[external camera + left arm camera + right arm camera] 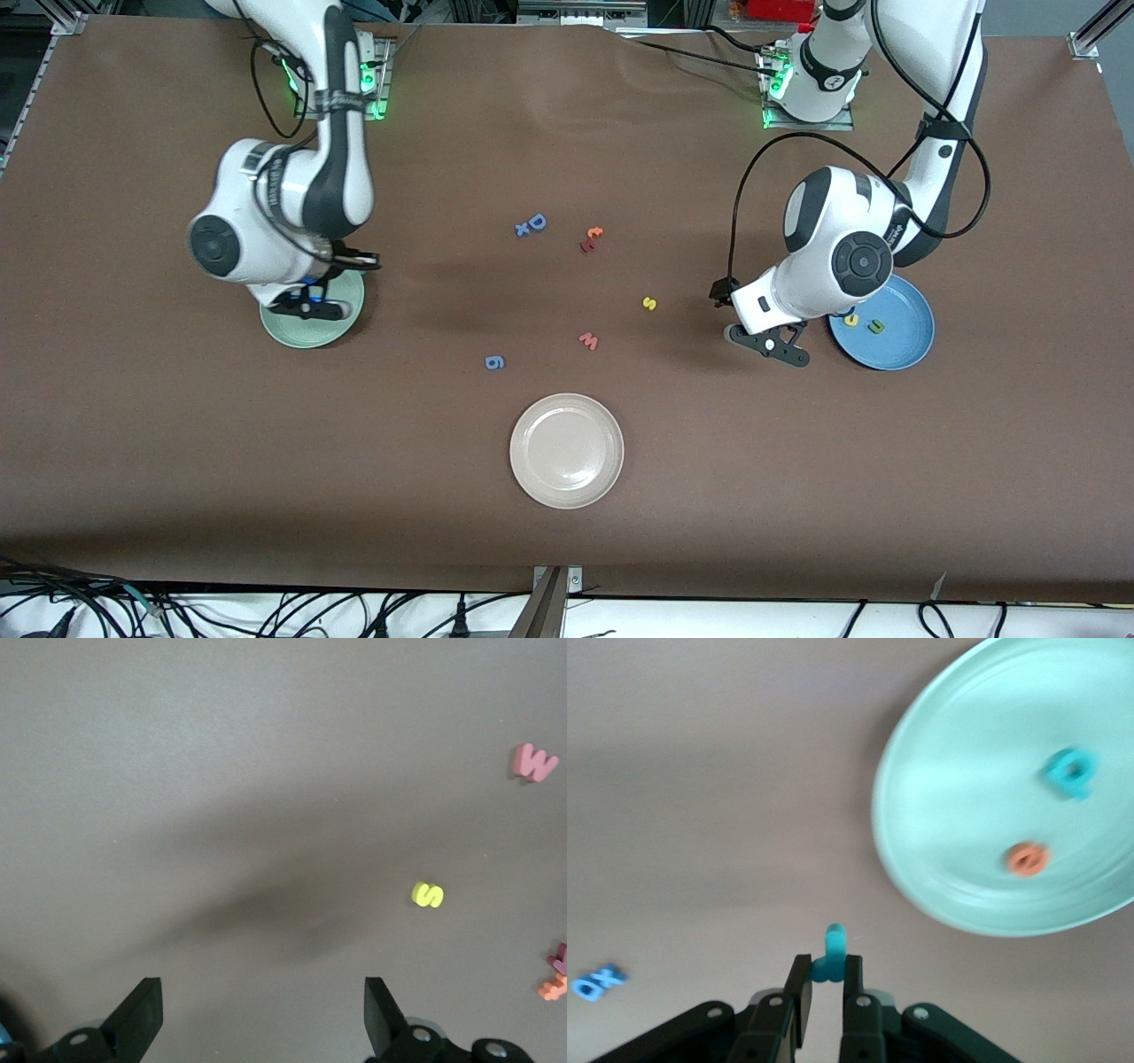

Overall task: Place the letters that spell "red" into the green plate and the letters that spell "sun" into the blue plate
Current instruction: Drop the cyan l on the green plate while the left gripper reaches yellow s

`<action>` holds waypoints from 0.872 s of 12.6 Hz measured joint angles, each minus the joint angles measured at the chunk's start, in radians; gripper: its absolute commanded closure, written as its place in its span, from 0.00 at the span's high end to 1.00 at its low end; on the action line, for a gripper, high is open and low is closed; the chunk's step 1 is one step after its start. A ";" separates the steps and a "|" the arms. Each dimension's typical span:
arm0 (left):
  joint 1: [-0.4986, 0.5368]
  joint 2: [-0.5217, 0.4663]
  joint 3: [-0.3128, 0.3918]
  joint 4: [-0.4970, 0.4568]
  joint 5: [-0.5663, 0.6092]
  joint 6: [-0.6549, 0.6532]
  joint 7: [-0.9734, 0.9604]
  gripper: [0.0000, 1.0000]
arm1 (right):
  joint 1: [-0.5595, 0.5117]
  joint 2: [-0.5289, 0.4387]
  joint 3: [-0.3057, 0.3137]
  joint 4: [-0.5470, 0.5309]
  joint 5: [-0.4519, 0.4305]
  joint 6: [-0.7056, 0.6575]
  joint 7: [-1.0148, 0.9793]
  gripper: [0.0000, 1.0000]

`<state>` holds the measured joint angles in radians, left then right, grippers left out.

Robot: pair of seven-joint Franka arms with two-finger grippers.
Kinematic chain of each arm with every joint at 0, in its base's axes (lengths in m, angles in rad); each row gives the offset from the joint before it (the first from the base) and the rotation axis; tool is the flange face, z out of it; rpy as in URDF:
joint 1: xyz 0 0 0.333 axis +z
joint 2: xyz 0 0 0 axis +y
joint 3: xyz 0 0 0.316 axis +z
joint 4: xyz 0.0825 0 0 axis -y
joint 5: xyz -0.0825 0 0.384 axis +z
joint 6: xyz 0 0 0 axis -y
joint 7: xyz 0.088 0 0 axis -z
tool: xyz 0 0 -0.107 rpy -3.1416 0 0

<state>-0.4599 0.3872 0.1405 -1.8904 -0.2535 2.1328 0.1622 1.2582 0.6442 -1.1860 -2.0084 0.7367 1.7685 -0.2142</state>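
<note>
A beige-white plate (566, 450), red w (589, 340), blue 6 (494, 361), and blue D (537, 221) lie on the table (177, 461).

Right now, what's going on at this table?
Two arms are sorting foam letters into plates. The right end effector is shut on the teal r, beside the green plate, which already holds the d and the e. The left end effector is open over bare table beside the blue plate, which holds the u and the n. The yellow s still lies on the table.
</note>
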 measured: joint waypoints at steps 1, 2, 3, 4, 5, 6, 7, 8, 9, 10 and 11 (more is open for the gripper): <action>0.000 -0.024 -0.014 -0.034 0.000 0.033 -0.001 1.00 | -0.043 0.014 0.003 -0.002 0.000 0.002 -0.078 0.09; -0.001 -0.046 -0.036 -0.072 0.000 0.070 -0.010 1.00 | -0.084 0.028 0.018 -0.003 0.001 0.012 -0.138 0.09; -0.005 -0.058 -0.059 -0.103 0.000 0.104 -0.040 1.00 | -0.127 0.038 0.050 -0.004 0.002 0.035 -0.176 0.09; -0.018 -0.059 -0.075 -0.125 0.000 0.144 -0.080 1.00 | -0.170 0.045 0.096 -0.004 0.005 0.070 -0.198 0.10; -0.038 -0.054 -0.085 -0.142 0.000 0.184 -0.128 1.00 | -0.218 0.050 0.153 -0.004 0.018 0.105 -0.214 0.11; -0.064 -0.044 -0.091 -0.155 0.000 0.229 -0.181 1.00 | -0.267 0.055 0.213 -0.003 0.040 0.129 -0.230 0.42; -0.091 -0.030 -0.093 -0.163 0.000 0.278 -0.229 1.00 | -0.307 0.059 0.260 -0.002 0.050 0.143 -0.236 0.99; -0.113 -0.014 -0.094 -0.166 0.000 0.326 -0.263 1.00 | -0.331 0.064 0.285 0.002 0.054 0.146 -0.238 1.00; -0.129 0.004 -0.094 -0.167 0.000 0.372 -0.290 0.99 | -0.342 0.067 0.293 0.009 0.056 0.146 -0.242 1.00; -0.136 0.022 -0.094 -0.168 0.000 0.414 -0.311 0.97 | -0.344 0.067 0.294 0.022 0.056 0.145 -0.248 1.00; -0.139 0.041 -0.094 -0.169 0.000 0.446 -0.332 0.97 | -0.344 0.067 0.293 0.047 0.046 0.135 -0.249 1.00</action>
<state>-0.5987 0.4278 0.0469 -2.0592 -0.2535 2.5790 -0.1697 0.9146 0.7113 -0.8926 -1.9613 0.7831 1.9034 -0.4636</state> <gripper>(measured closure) 0.013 0.445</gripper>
